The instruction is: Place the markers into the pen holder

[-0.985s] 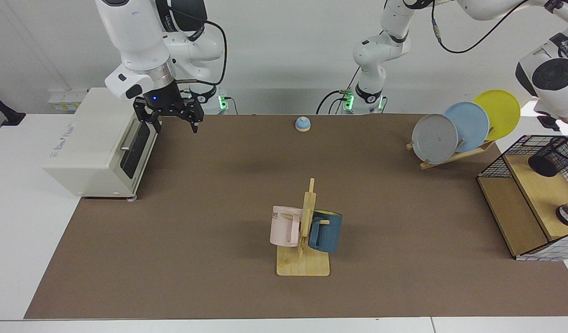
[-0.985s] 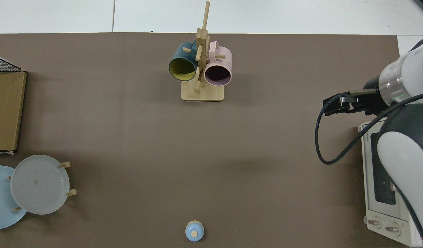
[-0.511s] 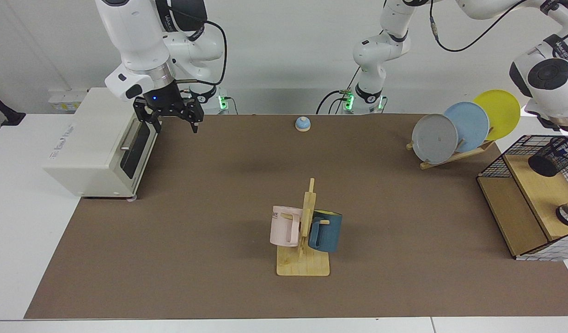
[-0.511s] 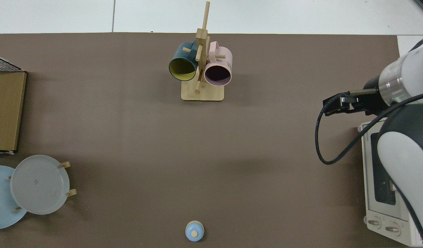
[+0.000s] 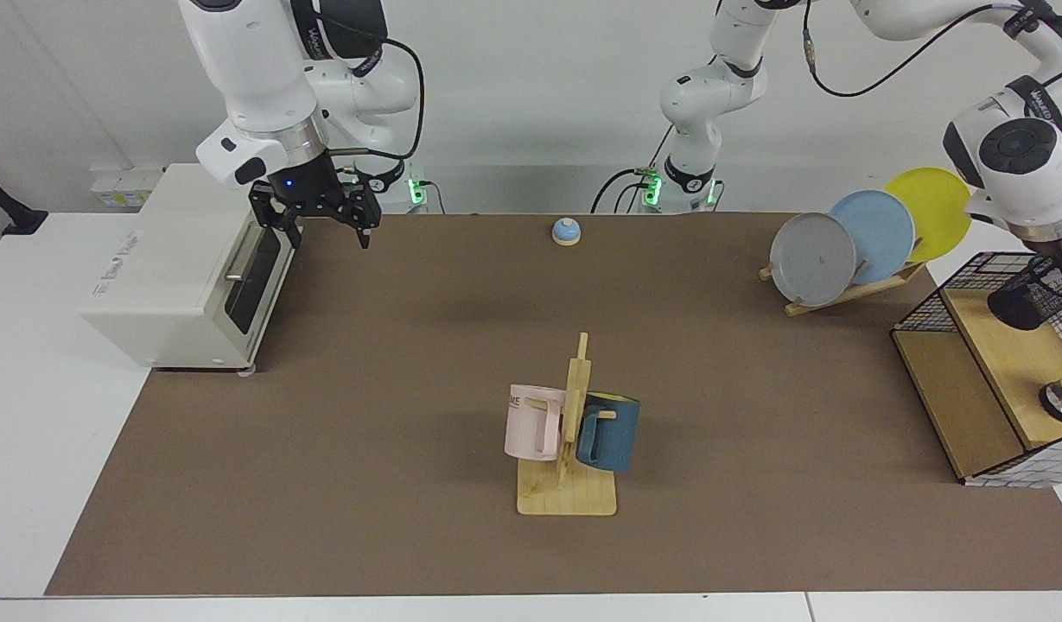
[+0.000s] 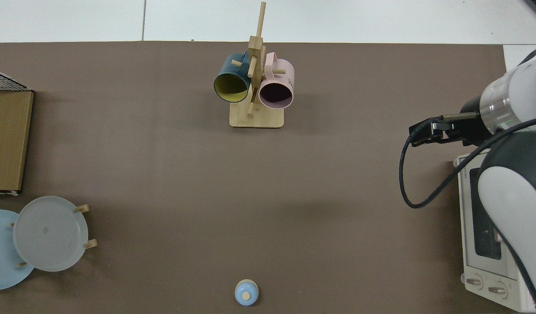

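The pen holder (image 5: 1033, 298), a small black mesh cup, sits on the upper wooden shelf of the wire basket (image 5: 937, 302). I see no marker anywhere, so I cannot tell whether one is already inside or held. My left gripper (image 5: 1059, 263) is right at the pen holder, mostly hidden, so I cannot tell how its fingers stand. I judge the placing step is near or under way. Well apart from the pen holder, my right gripper (image 5: 321, 226) waits beside the toaster oven (image 5: 168, 268), fingers spread and empty.
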`<state>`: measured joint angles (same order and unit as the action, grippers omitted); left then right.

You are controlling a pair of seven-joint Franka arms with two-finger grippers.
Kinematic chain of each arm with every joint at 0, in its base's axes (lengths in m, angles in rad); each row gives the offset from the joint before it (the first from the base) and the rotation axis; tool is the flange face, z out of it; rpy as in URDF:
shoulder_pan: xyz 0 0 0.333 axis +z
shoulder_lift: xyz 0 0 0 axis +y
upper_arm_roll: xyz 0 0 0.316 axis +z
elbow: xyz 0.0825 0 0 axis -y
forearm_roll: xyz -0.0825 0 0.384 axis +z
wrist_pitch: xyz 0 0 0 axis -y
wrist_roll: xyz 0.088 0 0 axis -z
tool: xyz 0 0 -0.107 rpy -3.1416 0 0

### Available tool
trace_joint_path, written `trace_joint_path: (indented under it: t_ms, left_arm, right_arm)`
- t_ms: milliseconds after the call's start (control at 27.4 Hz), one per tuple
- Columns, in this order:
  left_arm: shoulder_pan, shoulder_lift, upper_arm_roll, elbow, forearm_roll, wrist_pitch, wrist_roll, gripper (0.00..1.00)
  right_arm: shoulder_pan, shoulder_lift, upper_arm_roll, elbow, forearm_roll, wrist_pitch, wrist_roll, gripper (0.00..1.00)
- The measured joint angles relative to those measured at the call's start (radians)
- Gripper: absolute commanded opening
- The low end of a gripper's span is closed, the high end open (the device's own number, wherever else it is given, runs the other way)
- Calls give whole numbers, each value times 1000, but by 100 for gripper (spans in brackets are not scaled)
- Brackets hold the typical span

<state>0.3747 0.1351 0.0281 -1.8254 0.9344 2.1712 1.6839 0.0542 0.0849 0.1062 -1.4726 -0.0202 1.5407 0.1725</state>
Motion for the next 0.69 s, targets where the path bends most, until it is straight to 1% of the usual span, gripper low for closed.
trace_joint_path:
  t_ms: [365,401,438,547,620,693]
  left_arm:
    - [3,0,0,-6,-15,0,-4,0]
    - [3,0,0,-6,-16,0,-4,3]
    - [3,0,0,-6,-17,0,-4,9]
    - [3,0,0,-8,-17,1,-4,29]
    - [3,0,0,-8,-17,1,-4,40]
    - [3,0,0,-8,-17,1,-4,52]
  right_arm:
    - [0,0,0,0,0,0,0,100]
    - [0,0,0,0,0,0,0,100]
    - [0,0,0,0,0,0,0,100]
    - [0,0,0,0,0,0,0,100]
    - [0,0,0,0,0,0,0,100]
    - [0,0,0,0,0,0,0,100]
